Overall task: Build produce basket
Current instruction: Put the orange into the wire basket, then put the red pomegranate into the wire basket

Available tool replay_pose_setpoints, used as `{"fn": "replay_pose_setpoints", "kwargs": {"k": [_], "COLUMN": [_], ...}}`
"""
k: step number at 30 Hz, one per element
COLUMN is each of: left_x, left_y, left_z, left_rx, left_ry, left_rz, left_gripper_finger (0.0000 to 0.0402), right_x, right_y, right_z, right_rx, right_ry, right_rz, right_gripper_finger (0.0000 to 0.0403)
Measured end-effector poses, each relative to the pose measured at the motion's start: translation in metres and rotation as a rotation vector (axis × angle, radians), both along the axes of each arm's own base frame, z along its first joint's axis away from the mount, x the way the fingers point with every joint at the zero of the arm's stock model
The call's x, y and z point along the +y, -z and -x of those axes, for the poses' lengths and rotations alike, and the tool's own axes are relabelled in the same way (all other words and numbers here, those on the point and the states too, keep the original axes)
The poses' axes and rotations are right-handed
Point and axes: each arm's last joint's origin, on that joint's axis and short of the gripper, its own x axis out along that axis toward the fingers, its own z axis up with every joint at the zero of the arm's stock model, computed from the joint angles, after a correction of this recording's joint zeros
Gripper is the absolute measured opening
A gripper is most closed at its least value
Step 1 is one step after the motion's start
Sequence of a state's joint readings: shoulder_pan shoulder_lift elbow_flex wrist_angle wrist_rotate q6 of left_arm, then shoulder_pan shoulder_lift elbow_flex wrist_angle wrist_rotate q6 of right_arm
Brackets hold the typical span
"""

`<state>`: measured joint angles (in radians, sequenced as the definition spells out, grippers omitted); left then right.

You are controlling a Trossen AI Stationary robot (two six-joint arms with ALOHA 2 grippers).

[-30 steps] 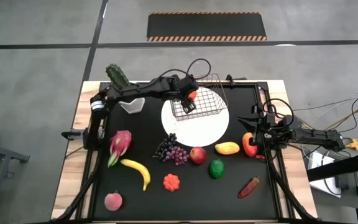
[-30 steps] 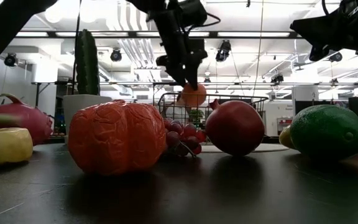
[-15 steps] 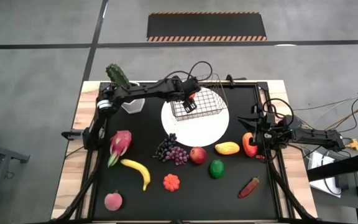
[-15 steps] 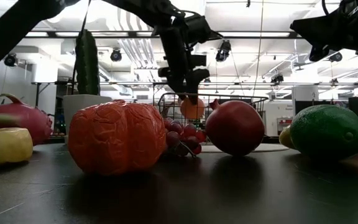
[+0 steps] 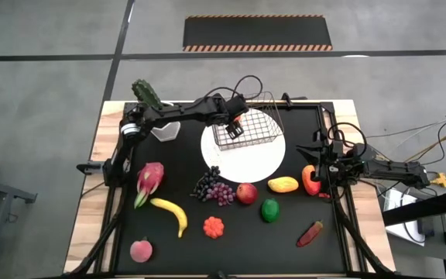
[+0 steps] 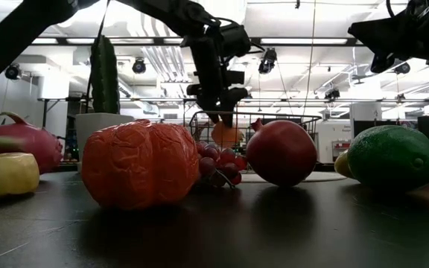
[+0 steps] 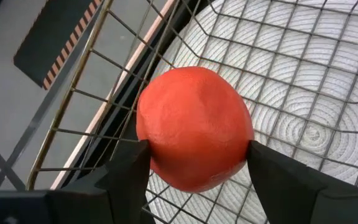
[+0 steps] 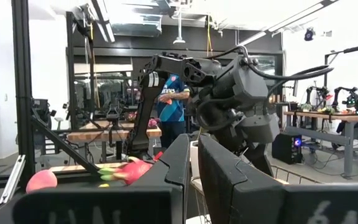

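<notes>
- L gripper [image 5: 237,124] is over the left end of the basket [image 5: 255,130], pinching an orange [image 7: 194,127]; wrist view shows both fingers [image 7: 126,177] pressed to its sides, wire grid and white plate [image 5: 263,161] under it.
- High view: the orange is mostly hidden by the gripper, only a small red-orange bit shows. Low view: it sits behind the basket's wire side, below the rim; can't tell if it touches the bottom.
- Basket sits on the far part of the plate; in low view its lower half is hidden behind grapes [image 5: 214,188] and apple [image 5: 246,193].
- R gripper [image 5: 316,167] waits at the right table edge, just beside the red pepper [image 5: 310,180]. Fingers look pressed nearly together w/ a thin gap in its wrist view; tips in full view near the middle of the frame.
- Rest of produce lies loose on the black mat [image 5: 184,252]: dragon fruit [image 5: 149,180], banana [image 5: 171,212], peach [image 5: 140,250], small orange pumpkin [image 5: 213,227], lime [image 5: 269,209], mango [image 5: 283,184], chili [image 5: 310,233].
- Cactus [image 5: 147,94] in a white pot [image 5: 164,130] at the far left corner, partly covered by the L arm.
- Low view: banana and pepper cut off at the frame edges.
- R wrist view: a person in the room behind, mostly hidden by the L arm.
</notes>
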<state>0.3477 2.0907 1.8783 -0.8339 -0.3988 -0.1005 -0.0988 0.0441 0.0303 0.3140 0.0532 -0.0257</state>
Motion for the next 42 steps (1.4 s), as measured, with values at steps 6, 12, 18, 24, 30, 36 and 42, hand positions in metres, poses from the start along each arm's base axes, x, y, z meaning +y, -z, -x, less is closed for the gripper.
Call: {"fn": "replay_pose_setpoints", "kwargs": {"k": [6,12,18,24,30,36,42], "left_x": [0.002,0.003,0.003,0.004,0.001,-0.015,-0.064], "left_y": [0.014,0.015,0.015,0.015,0.01,-0.025,-0.067], "left_z": [0.004,0.004,0.005,0.005,0.006,0.015,0.029], "left_rx": [0.03,0.026,0.025,0.025,0.047,0.011,-0.103], "left_ry": [-0.009,-0.026,-0.029,-0.03,-0.005,0.024,0.112], "left_rz": [0.013,0.019,0.02,0.02,0.017,0.004,0.011], "left_gripper_finger": [0.024,0.024,0.024,0.024,0.024,0.024,0.024], "right_x": [0.0,0.0,0.0,0.0,0.0,0.0,0.0], "right_y": [0.0,-0.001,-0.001,-0.001,-0.001,-0.001,-0.001], "right_z": [0.0,0.0,0.0,0.0,0.0,0.0,0.0], "right_rx": [-0.005,-0.009,-0.01,-0.01,-0.01,-0.009,-0.006], "right_ry": [0.0,0.0,-0.001,-0.001,0.0,0.0,0.0], "right_rz": [0.001,0.001,0.002,0.002,0.002,0.002,0.002], "right_gripper_finger": [0.0027,0.0027,0.0027,0.0027,0.0027,0.0027,0.0027]}}
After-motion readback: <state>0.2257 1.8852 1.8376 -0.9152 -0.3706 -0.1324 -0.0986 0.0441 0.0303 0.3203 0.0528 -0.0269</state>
